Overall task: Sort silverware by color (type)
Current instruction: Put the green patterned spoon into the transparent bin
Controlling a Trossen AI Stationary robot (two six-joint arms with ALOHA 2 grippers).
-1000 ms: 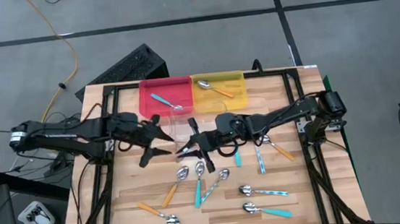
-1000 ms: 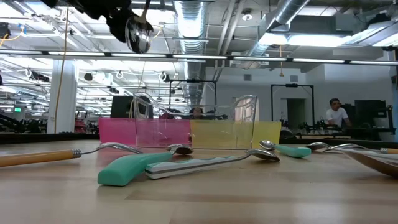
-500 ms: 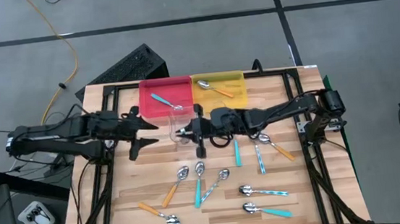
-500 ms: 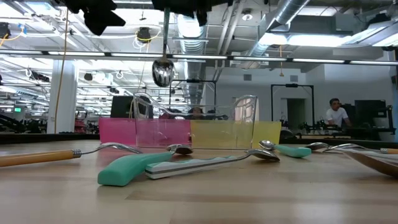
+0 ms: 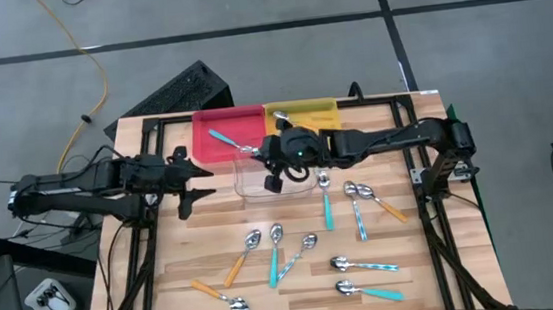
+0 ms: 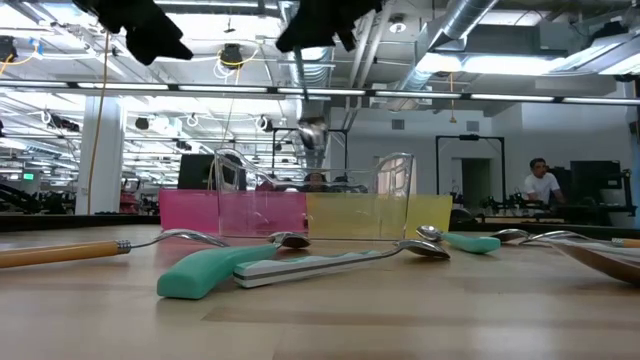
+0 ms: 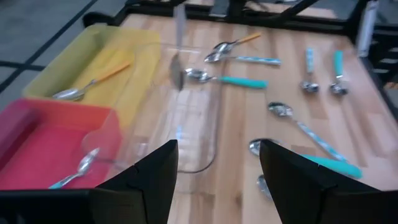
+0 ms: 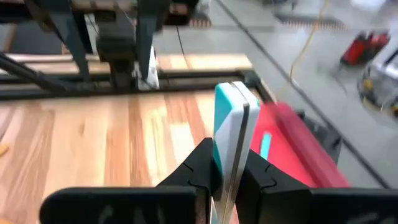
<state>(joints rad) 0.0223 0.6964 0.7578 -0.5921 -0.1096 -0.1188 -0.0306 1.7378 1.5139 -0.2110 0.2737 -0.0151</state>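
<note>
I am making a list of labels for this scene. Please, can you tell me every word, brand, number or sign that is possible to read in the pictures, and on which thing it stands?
No readable text: none on the red tray, the yellow tray, the clear tray, the spoons or the table.
In the low view, a small green sign far back in the room is too small to read.
</note>
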